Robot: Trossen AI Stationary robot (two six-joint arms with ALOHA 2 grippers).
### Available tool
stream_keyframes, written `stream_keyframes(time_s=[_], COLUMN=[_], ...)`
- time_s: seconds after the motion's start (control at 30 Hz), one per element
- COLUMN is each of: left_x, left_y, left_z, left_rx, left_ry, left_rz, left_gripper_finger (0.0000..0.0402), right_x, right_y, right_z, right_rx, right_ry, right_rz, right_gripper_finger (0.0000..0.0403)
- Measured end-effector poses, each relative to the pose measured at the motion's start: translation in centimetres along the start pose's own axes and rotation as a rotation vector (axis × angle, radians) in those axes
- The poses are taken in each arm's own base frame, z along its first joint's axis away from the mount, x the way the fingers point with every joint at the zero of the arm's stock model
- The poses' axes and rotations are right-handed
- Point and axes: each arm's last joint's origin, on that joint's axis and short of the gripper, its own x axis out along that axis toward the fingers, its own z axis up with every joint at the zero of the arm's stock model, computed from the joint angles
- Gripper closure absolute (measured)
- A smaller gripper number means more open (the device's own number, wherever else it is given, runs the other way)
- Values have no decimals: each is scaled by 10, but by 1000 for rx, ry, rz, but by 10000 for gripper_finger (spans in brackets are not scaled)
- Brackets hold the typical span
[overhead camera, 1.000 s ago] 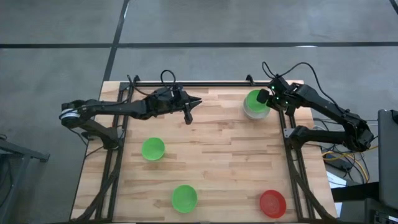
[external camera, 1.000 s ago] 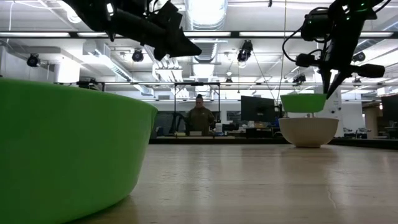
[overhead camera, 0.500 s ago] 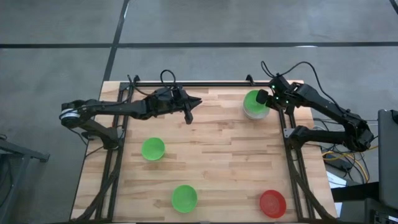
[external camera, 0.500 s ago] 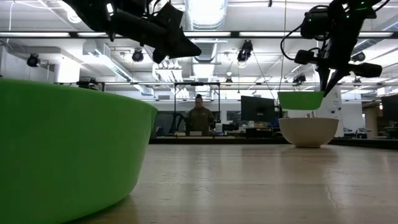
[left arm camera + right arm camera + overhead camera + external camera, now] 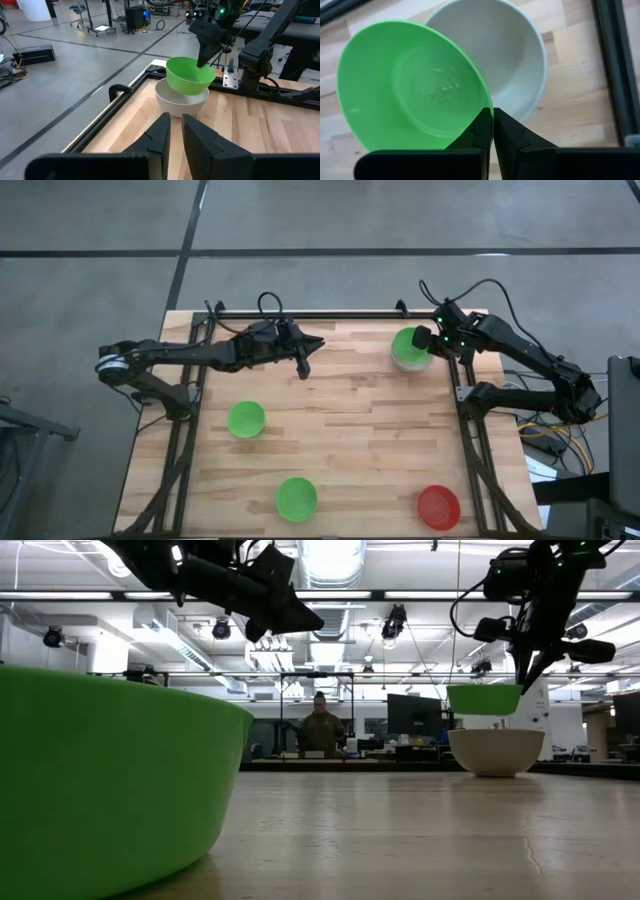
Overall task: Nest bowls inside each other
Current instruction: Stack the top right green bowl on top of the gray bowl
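Right gripper (image 5: pixel 492 131), its dark fingers pinched shut on the thin rim of a glossy green plastic bowl (image 5: pixel 415 85), is being held just above the ribbed pale grey-white bowl (image 5: pixel 181 101) on the wooden table (image 5: pixel 360 420). Left gripper (image 5: pixel 172 134) is being held nearly closed, empty, well apart.

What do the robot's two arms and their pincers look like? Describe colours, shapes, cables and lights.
Both arms are black and slender, built of jointed segments. Each ends in a pincer, left and right, with two dark, flat, tapering fingers. Black cables loop over the arms. Small green lights glow on the right wrist.
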Motion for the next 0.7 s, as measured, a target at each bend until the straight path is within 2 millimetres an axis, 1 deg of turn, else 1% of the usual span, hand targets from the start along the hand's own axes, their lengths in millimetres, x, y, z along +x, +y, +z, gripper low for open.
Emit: stream_keyframes(time_s=[0.2,0.33,0.5,0.7], left_x=[0,0,0,0], left_y=[0,0,0,0], left_z=[0,0,0,0], left_rx=[0,0,0,0], left_ry=[0,1,1,1], left_rz=[0,0,0,0], left_gripper_finger=[348,348,348,348], right_x=[0,-1,0,0], right_y=[-7,-7,-10,-10], right_z=[-3,-3,3,11], right_rx=[3,3,31,42], right_ry=[32,23,-15,-11], right_rz=[-69,-71,-84,-35], right_gripper_finger=[394,394,394,394])
